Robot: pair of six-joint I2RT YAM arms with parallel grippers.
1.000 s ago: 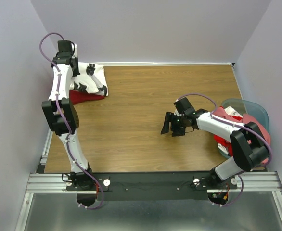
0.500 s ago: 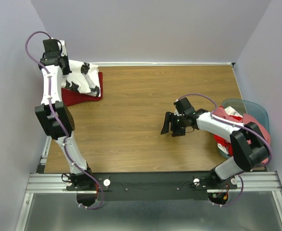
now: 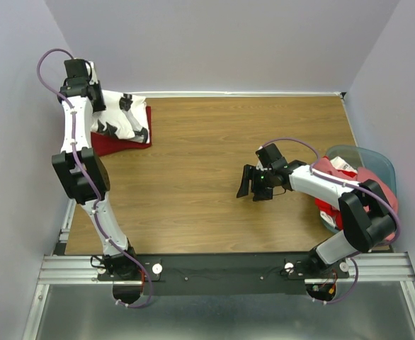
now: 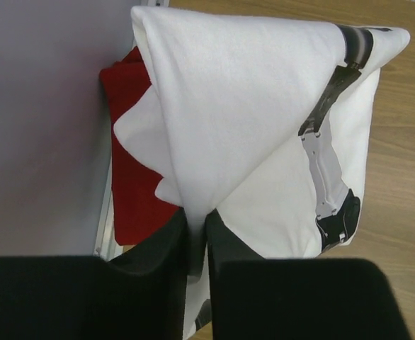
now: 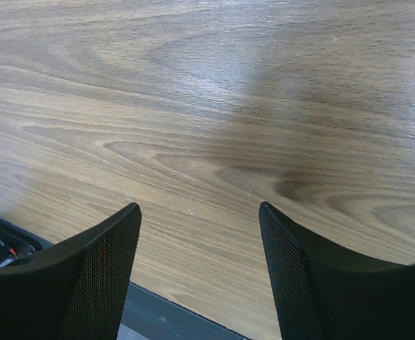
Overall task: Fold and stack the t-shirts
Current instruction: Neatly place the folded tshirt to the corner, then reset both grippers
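the white t-shirt, printed with black and grey marks, lies folded at the far left corner of the table. it rests on top of a dark red t-shirt, which shows along its left and near edges, close to the wall. judgement: the stack is begun, with two garments in it, but the white one is not yet released or squared on the pile.

the left gripper is at the left edge of the white t-shirt, its jaws drawn narrow with a pinch of white cloth between them. from that pinch one layer runs up and away in a diagonal fold.

more red and pink shirts sit bunched in the teal bin at the right edge of the table. judgement: these are left to fold and stack, so the task is well short of complete.

the right gripper hangs over bare wood near the table's middle, between bin and stack, well apart from the stack. its jaws are spread wide and hold nothing.
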